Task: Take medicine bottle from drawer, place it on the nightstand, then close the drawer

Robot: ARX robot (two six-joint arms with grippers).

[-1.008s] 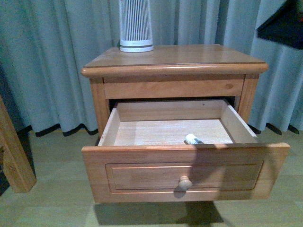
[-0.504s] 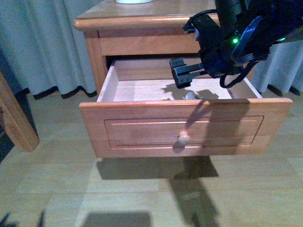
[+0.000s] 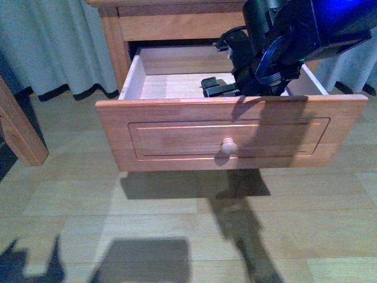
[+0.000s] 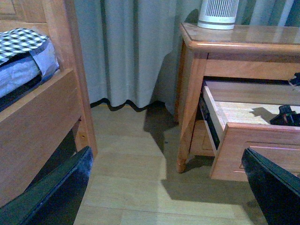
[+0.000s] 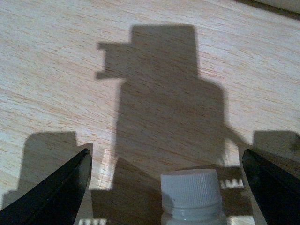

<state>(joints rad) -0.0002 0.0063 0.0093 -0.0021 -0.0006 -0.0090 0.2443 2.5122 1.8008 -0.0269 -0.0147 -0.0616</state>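
Right wrist view shows the medicine bottle, white with a ribbed cap.

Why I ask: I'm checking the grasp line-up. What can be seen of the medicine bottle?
The medicine bottle shows only in the right wrist view: a white ribbed screw cap, a collar ring under it and the start of a white body, seemingly plastic; the rest is cut off. It rests on the pale wood floor of the drawer, in shadow, between the fingers of the open right pincer, touching neither.
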